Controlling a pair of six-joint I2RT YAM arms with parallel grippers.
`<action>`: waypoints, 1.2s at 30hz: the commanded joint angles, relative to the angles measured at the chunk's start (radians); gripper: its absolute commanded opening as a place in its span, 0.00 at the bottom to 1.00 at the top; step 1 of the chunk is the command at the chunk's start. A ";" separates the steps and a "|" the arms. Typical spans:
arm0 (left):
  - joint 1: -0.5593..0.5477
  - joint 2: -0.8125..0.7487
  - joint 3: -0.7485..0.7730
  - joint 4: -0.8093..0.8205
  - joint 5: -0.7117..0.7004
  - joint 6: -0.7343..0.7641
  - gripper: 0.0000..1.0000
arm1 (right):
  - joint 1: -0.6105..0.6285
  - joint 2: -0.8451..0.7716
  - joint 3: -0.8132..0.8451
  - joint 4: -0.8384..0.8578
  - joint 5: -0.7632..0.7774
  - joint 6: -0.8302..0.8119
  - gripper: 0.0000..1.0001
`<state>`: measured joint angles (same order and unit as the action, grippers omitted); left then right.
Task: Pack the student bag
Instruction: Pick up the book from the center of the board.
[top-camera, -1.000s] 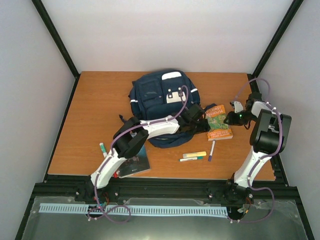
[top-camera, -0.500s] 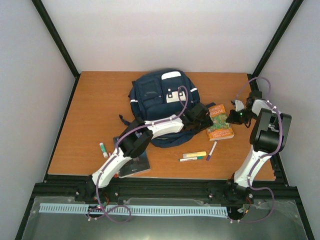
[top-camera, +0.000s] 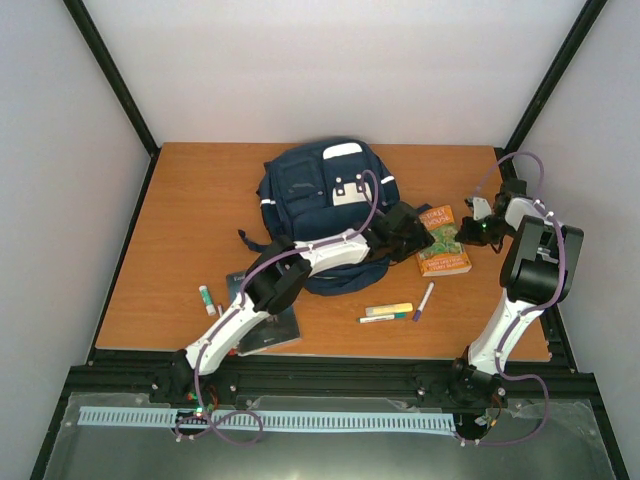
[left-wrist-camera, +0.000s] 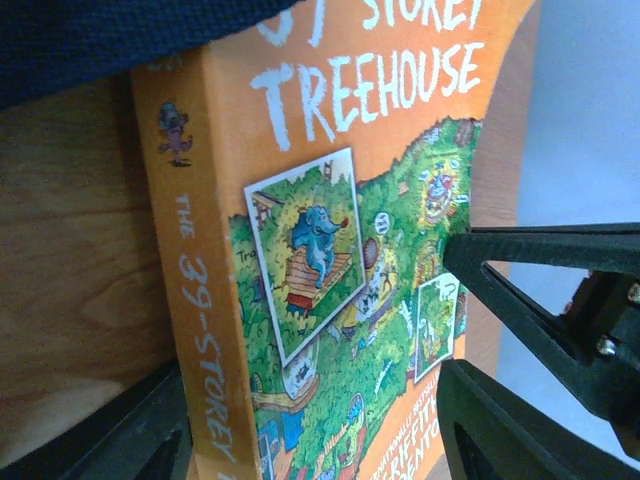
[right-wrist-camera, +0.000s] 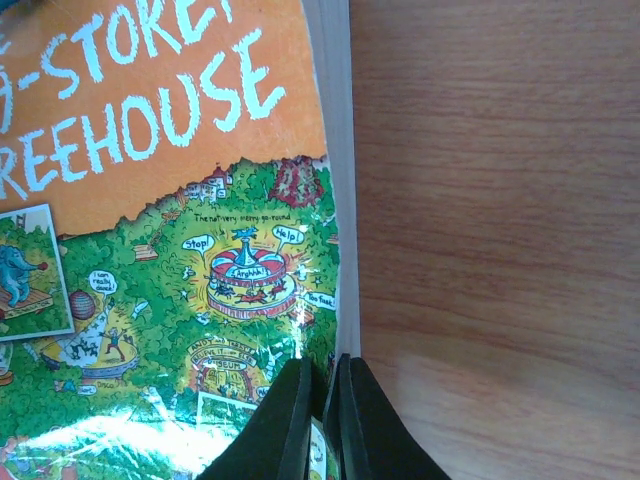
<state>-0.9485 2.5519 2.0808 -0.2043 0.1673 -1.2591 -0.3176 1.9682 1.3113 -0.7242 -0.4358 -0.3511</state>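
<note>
Student bag (top-camera: 310, 190): navy fabric; left tool (top-camera: 420, 236) apart astride glossy book (top-camera: 445, 250); right tool (right-wrist-camera: 322, 398) pinches it.

Orange book (left-wrist-camera: 330, 250) lies cover up on the wood table (left-wrist-camera: 70, 250), spine to the left. Navy bag (left-wrist-camera: 100, 35) fabric overlaps its top corner. Left gripper (left-wrist-camera: 315, 440) fingers are spread and straddle the book. Right gripper (left-wrist-camera: 458, 252) meets its far edge.
</note>
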 joint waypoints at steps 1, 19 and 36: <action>-0.015 -0.042 -0.048 0.319 0.090 0.084 0.66 | 0.004 0.103 -0.058 -0.001 0.151 -0.013 0.03; -0.016 -0.107 -0.208 0.580 0.099 -0.019 0.12 | -0.030 0.018 -0.094 0.014 0.061 0.011 0.07; 0.012 -0.629 -0.572 0.445 0.207 0.521 0.01 | -0.232 -0.458 -0.206 -0.057 -0.343 -0.148 0.46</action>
<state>-0.9550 2.0987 1.5875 0.2249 0.3450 -0.9318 -0.5488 1.6234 1.1500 -0.7277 -0.6106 -0.3973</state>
